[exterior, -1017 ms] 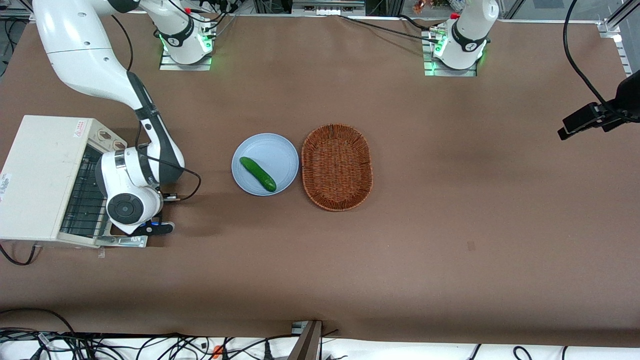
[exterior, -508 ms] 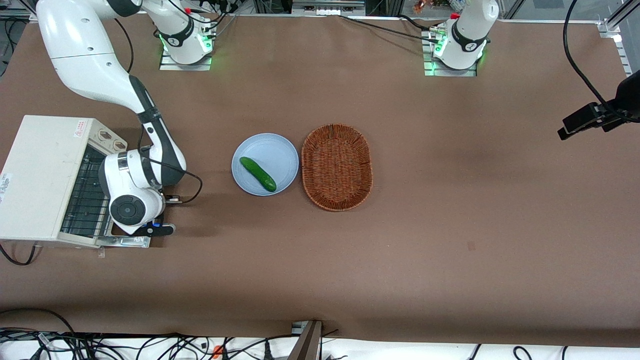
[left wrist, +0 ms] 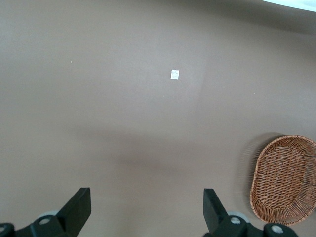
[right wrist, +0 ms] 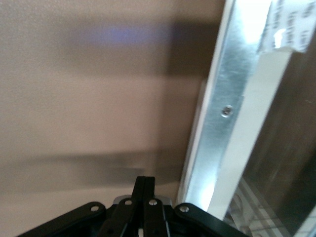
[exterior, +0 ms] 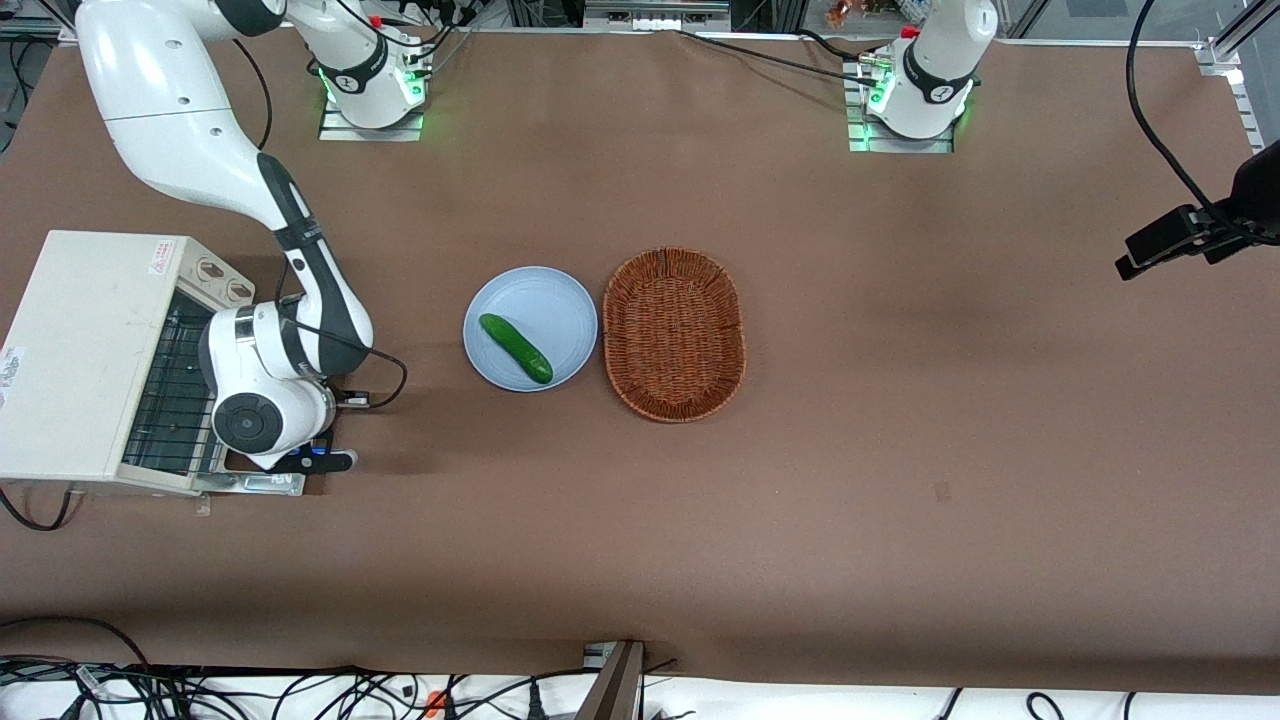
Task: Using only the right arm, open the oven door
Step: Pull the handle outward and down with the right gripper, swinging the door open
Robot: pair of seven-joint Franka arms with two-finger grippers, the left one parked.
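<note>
1. The oven [exterior: 85, 350] sits at my working arm's end of the counter [exterior: 900, 450]. Its door [exterior: 262, 482] is swung down, lying nearly flat in front of the rack [exterior: 170, 400].
2. My gripper [exterior: 318, 460] hangs low at the door's free edge, under the wrist; in the wrist view its fingers [right wrist: 144, 195] are pressed together, gripping nothing.
3. I judge the door rigid, hinged and fairly light: metal frame [right wrist: 224, 113] around fragile glass. I'd work on the handle or frame, never the pane.
4. The plate [exterior: 530, 328] with the cucumber [exterior: 515, 347] and the basket [exterior: 675, 333] lie clear of the oven, so there's room to withdraw.
</note>
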